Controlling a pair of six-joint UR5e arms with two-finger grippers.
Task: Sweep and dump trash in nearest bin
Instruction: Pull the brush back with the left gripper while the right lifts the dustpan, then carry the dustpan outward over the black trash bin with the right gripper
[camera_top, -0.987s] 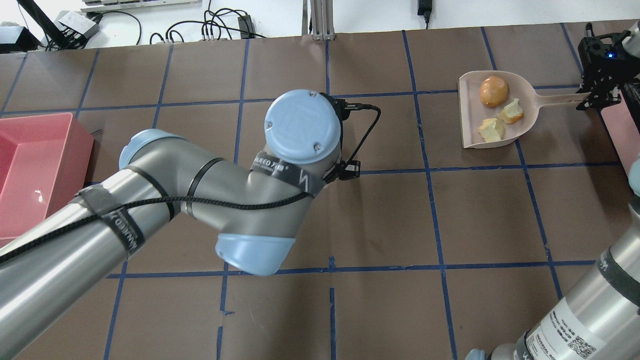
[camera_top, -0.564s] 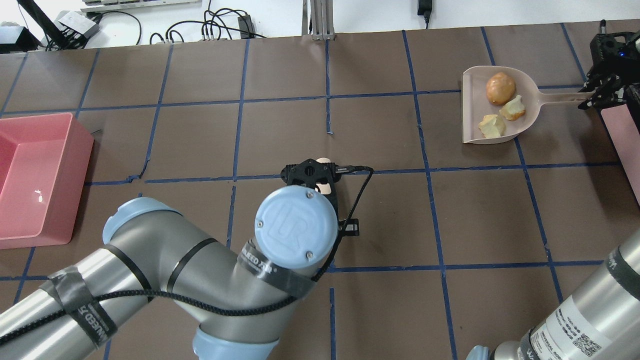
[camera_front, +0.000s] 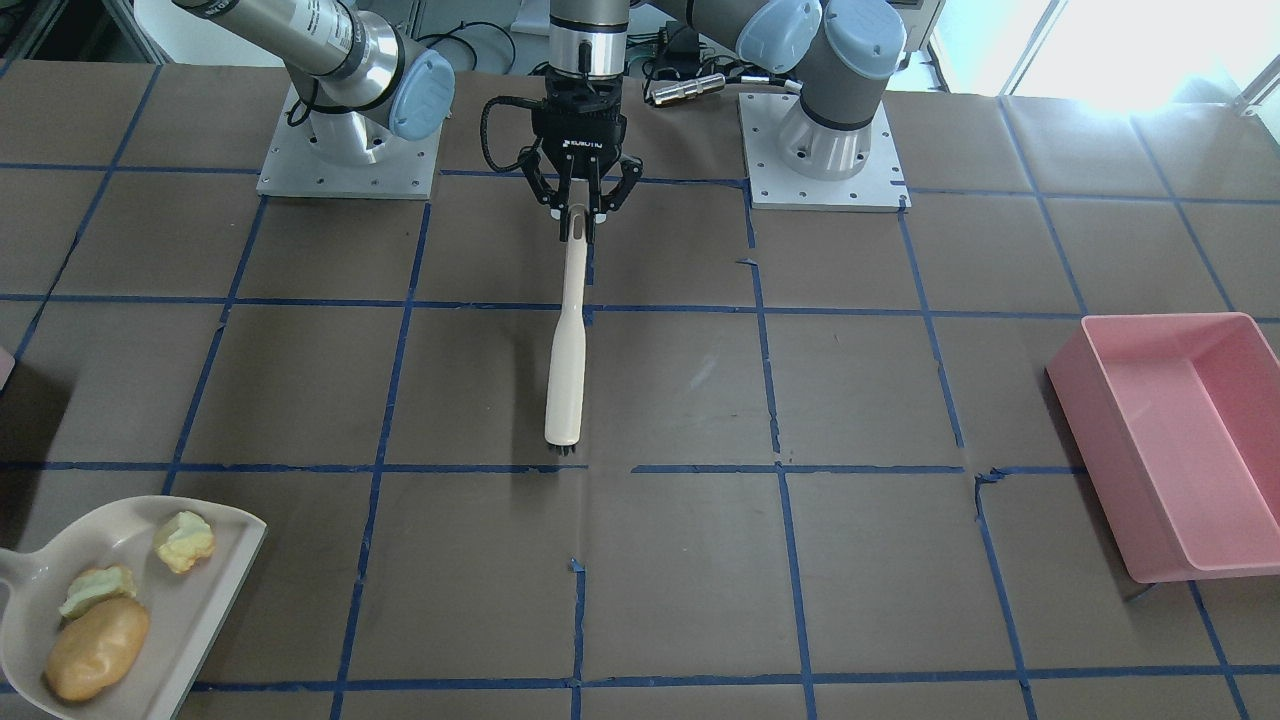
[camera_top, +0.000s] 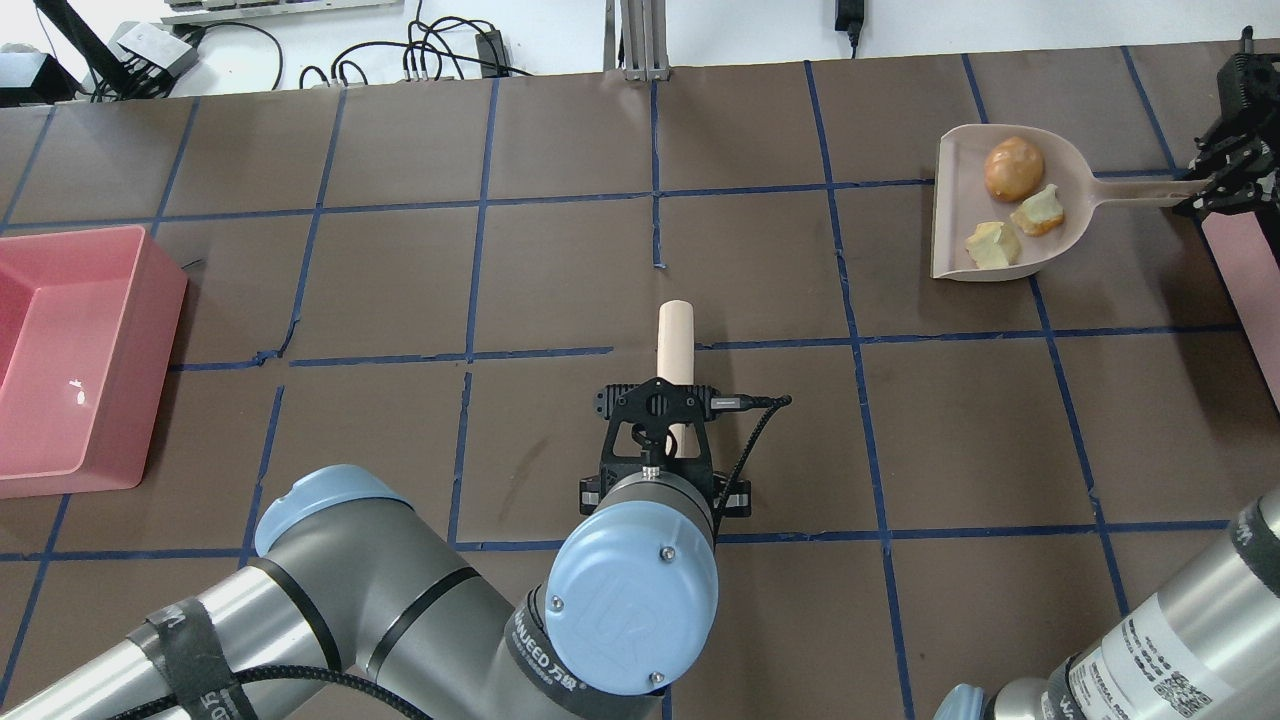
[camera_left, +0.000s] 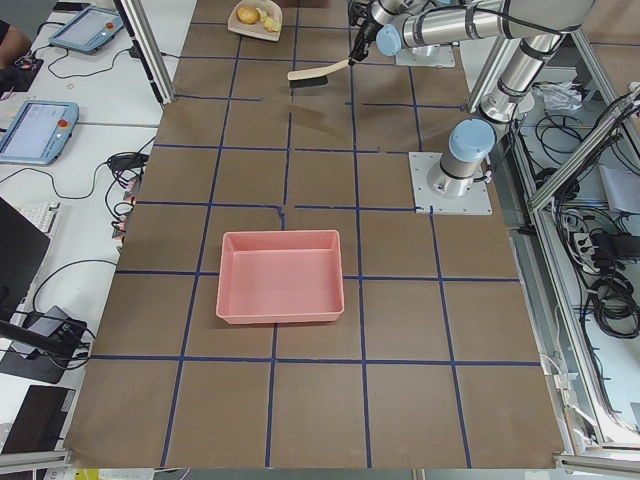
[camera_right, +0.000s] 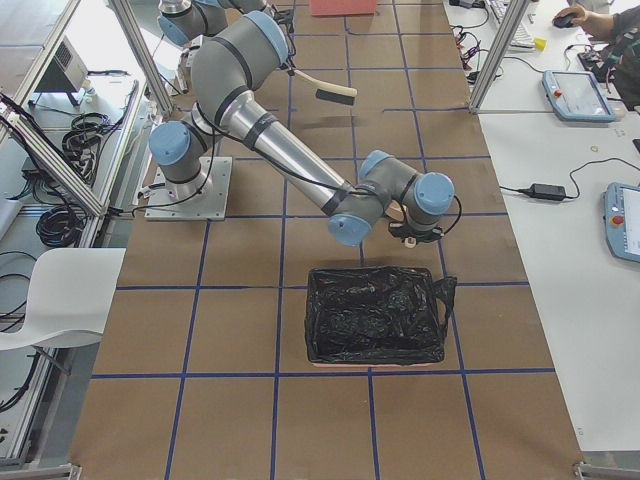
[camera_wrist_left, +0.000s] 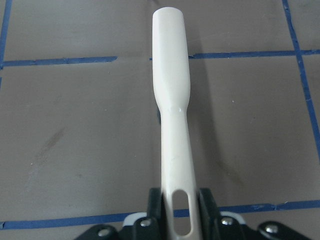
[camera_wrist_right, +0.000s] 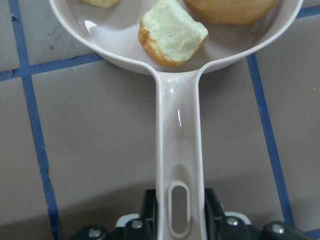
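Two tools, both busy, so here's what you've got.

**Front-facing:** your left tool (camera_front: 580, 212) is clamped on the slotted end of the brush (camera_front: 566, 370). The brush points away from the robot's base over the middle of the counter (camera_front: 700, 600). Can't tell if the bristles touch down. All the trash sits in the dustpan (camera_front: 205, 600) at the bottom-left corner. That's the potato lump (camera_front: 97, 648), a greenish chunk (camera_front: 97, 590) just beside it, and a yellow chunk (camera_front: 184, 541) nearer the lip. The pink tub (camera_front: 1100, 470) is well apart, on the opposite side.

**Overhead:** your right tool (camera_top: 1203, 193) pinches the tip of the dustpan's handle at the far right edge. The bin (camera_top: 1250, 290) only pokes in as a pale-pink strip just beside that tool. The pan's mouth faces away from it.

**Exterior left:** the pink tub is up close, while the brush and dustpan are tiny at the far end.

**Exterior right:** the bin wears a black bag (camera_right: 375, 315) and sits near the close arm's wrist.

**Left wrist:** both fingers squeeze the brush handle right at its slot.

**Right wrist:** same deal on the dustpan handle, with the greenish chunk and the lump's edge in the bowl above.
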